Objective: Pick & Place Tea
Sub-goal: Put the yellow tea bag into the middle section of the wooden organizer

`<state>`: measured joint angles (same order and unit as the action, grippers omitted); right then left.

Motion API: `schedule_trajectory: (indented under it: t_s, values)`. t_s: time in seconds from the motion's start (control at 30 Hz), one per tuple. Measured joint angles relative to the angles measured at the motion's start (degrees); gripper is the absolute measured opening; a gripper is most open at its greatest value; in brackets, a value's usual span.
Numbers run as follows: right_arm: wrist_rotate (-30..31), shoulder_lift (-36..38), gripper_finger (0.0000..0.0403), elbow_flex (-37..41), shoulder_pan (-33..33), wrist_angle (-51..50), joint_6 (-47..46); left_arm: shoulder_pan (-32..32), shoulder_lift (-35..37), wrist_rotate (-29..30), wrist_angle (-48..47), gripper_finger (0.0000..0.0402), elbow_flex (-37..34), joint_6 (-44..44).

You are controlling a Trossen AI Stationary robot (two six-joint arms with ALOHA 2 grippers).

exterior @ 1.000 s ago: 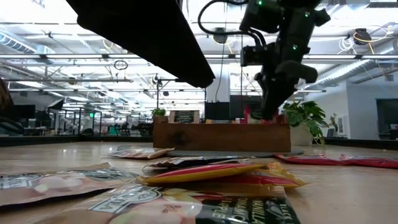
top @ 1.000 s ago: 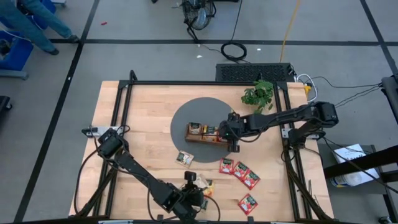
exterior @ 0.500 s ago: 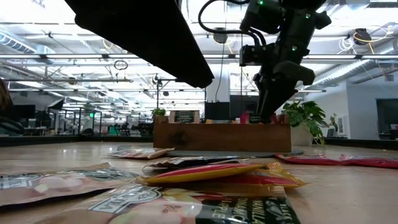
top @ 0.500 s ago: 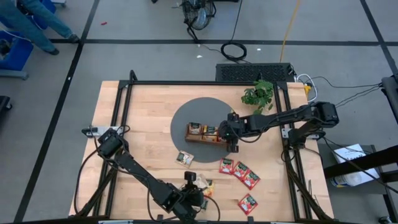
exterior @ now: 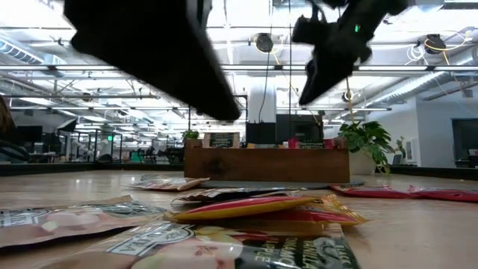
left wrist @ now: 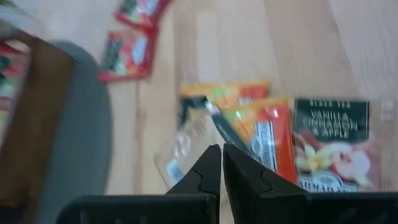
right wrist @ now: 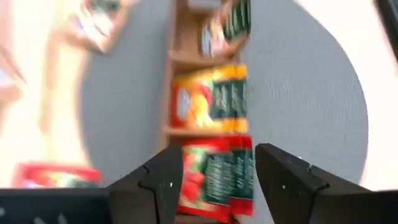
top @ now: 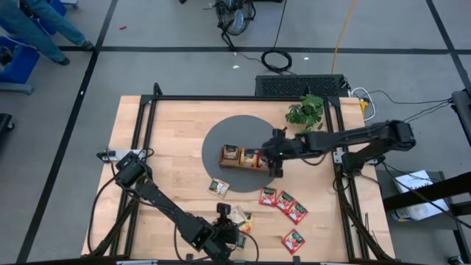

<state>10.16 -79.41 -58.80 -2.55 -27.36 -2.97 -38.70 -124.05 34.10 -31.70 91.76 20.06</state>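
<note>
Your right gripper (right wrist: 214, 180) was above the wooden tray (top: 246, 158) on the round grey mat (top: 217, 140), at the tray's end nearest the right arm, and its fingers (right wrist: 160, 177) were spread wide with nothing between them. Under the gap, in the right wrist view, a red tea packet (right wrist: 214, 175) lay in the nearest compartment, an orange packet (right wrist: 210, 99) in the middle one, and another packet in the far one, too blurred to tell the colour. Your left gripper (left wrist: 222, 163) was near the front edge of the table (top: 169, 132), over a small pile of tea packets (top: 239, 218). Its fingers (left wrist: 208, 168) were pressed almost together and held nothing. Just beyond the tips lay an orange-red packet (left wrist: 267, 134) and, beside it, a pale packet with a dark label (left wrist: 331, 143). Four red packets (top: 283, 205) lay loose on the table's right part, and one pale packet (top: 218, 187) lay near the mat's edge.
</note>
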Motion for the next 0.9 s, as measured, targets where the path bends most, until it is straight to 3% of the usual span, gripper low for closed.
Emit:
schedule_trajectory:
  t_s: [0.13, 0.3, 0.43, 0.57, 0.9]
  values:
    - [-1.2, 1.3, 0.0157, 2.7, -9.6, 8.6, -2.3, 0.2, 0.0, -4.1, 2.3, 0.0026, -1.3, 1.3]
    - [-1.0, -2.8, 0.0074, 12.2, -23.2, 33.3, 1.9, 0.6, 0.0, -6.2, 9.6, 0.0026, -1.3, -3.2]
    - [2.1, -8.4, 0.0009, 19.5, -29.0, 53.4, 5.7, 1.8, -0.2, -6.3, 12.3, 0.0026, -1.8, -4.4]
    - [3.3, -13.3, 0.0017, 22.3, -29.6, 64.3, 7.1, 3.9, -0.4, -7.2, 12.5, 0.0026, -2.8, -2.2]
    - [3.1, -20.0, 0.0002, 22.3, -26.2, 66.6, 5.4, 7.1, -0.5, -9.6, 10.3, 0.0026, -7.8, 6.1]
